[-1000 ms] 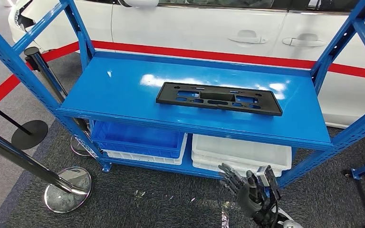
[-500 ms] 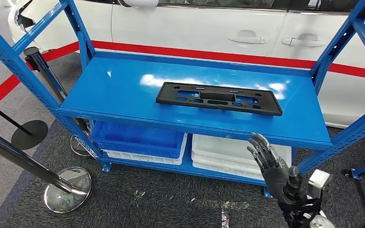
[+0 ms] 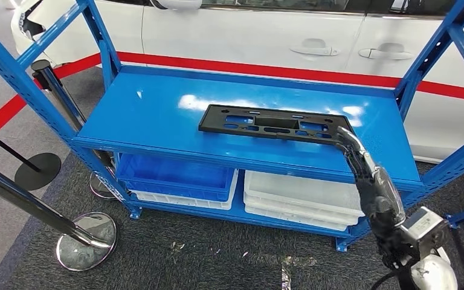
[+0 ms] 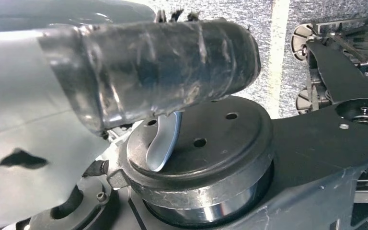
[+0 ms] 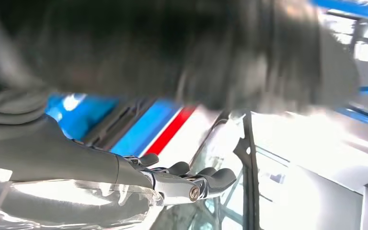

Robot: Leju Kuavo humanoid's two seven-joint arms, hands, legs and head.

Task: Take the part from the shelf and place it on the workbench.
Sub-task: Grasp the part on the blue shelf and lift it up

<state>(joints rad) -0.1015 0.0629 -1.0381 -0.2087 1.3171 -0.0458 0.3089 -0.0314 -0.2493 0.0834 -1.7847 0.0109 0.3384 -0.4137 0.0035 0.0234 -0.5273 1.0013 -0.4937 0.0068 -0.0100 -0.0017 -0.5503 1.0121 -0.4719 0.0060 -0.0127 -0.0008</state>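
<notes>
— See that? The right hand [image 3: 371, 181] has come right up. A second ago it hung low in front of the white bins [image 3: 305, 196]; now it's stretched out above the shelf's front edge, fingertips [image 3: 345, 134] reaching the near right end of the part [image 3: 278, 125].

— Has it got hold of it?

— No. The fingers are straight and extended, clenched on nothing. From the head view I can't tell whether the tips are touching the black part or only hovering just over its corner. The right wrist view is smeared with motion, though the fingers there look stretched out too.

— And the part itself?

— Hasn't budged. It lies flat on the blue shelf [image 3: 151, 115], long side across, a bit right of the middle, the white car [image 3: 248, 36] behind it.

— The other arm?

— The left hand [image 4: 139, 72] hangs down by the robot's body. Close to the wrist camera I see a thick taped thumb and nothing held, but whether the fingers are spread or curled, I can't tell.

— So where are we?

— Early, I'd say. The reach is nearly done; the grasp isn't made, and carrying it to the worktop is all to come. A flat plate like that may be awkward to get fingers under.
</notes>
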